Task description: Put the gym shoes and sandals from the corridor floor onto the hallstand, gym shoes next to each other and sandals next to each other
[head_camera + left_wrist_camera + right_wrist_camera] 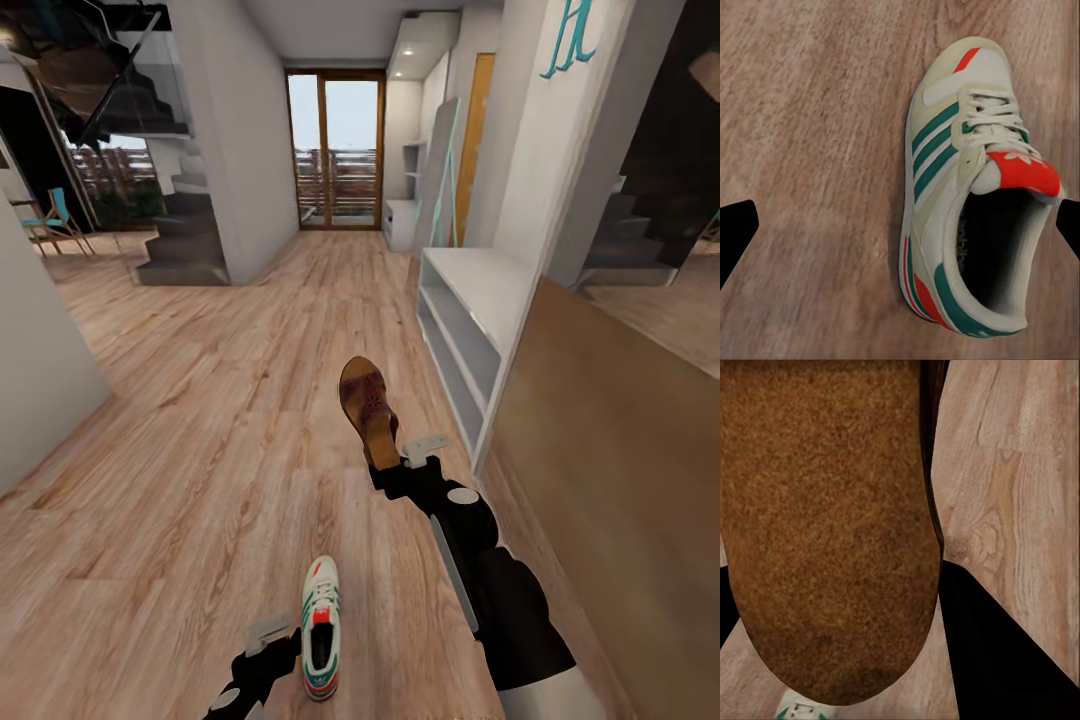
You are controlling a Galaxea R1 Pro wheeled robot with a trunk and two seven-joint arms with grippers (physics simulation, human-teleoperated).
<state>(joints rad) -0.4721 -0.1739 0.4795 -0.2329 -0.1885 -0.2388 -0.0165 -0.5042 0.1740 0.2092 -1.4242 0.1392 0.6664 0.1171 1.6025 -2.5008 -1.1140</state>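
In the head view the right gripper [392,462] sat just right of centre, closed on the heel end of a sandal [368,410]. The sandal stood out from the fingers with its toe pointing up the frame, toward the far end of the corridor, and it appeared lifted clear of the floor [200,400]. In the right wrist view its tan footbed [825,525] lay close across the lens, with a dark finger [997,660] pressed against its edge.

The left gripper [285,645] was at the bottom of the head view, open beside the heel half of a sneaker [321,625] on the floor. The shoe's long axis ran almost straight up the frame, toe away from the robot. In the left wrist view the sneaker [971,187] lay between the two dark fingertips [735,232]; one tip touched the heel collar while the other stood well apart from the shoe, so that hand was not clamped.

A white two-level bench [470,320] stood against the wall at right of centre, and a smaller white stand [402,222] showed farther along, near the glass door [335,150]; which one was the rack was too small to tell. Either way the shelving lay ahead and to the right of the sandal, so the right arm was the nearer one. The sandal's long axis ran roughly along the bench front and would probably need turning toward the shelf.
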